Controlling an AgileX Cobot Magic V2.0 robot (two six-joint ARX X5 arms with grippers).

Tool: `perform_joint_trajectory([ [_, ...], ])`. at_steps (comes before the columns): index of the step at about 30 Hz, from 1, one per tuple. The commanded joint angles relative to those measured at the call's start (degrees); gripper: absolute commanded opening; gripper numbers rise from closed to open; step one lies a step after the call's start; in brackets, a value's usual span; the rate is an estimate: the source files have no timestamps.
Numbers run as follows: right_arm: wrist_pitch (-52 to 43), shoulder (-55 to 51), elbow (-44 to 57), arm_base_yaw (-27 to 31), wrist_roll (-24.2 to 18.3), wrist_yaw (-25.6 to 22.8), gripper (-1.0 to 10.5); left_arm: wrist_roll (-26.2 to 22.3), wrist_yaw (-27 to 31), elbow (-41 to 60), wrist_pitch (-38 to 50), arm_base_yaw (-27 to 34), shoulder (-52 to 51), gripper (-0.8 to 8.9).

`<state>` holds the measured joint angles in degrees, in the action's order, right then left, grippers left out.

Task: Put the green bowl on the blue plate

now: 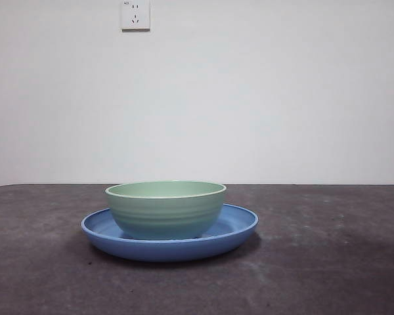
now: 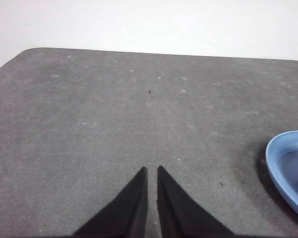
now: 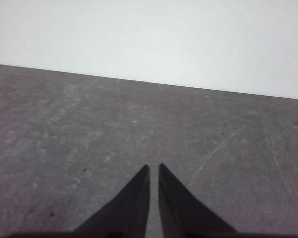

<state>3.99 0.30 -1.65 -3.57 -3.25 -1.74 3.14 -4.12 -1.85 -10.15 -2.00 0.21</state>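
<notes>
blue plate (image 1: 236,231) mid-counter | green bowl (image 1: 165,209) sits upright inside it | left gripper (image 2: 152,171), right gripper (image 3: 154,167) pressed together, holding nothing | risk: a swinging arm could bump the bowl off

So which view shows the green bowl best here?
The front view: the green bowl stands whole and upright inside the blue plate. The left wrist view catches only a pale sliver of it at the picture's edge, above the plate's rim. The right wrist view shows bare table and no bowl.
</notes>
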Motion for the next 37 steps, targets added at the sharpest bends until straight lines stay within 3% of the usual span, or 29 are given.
perform_joint_trajectory([
  [1, 2.58, -0.09, 0.70, 0.07, -0.39, -0.24, 0.3, 0.39, 0.37, 1.16, -0.52, 0.02, -0.02, 0.31],
  [5, 6.93, -0.09, 0.72, 0.07, -0.42, -0.20, 0.3, 0.39, 0.37, 1.16, -0.52, 0.02, -0.02, 0.31],
  [37, 4.92, -0.09, 0.72, 0.07, -0.39, -0.20, 0.3, 0.39, 0.39, 1.16, -0.52, 0.02, -0.02, 0.31],
])
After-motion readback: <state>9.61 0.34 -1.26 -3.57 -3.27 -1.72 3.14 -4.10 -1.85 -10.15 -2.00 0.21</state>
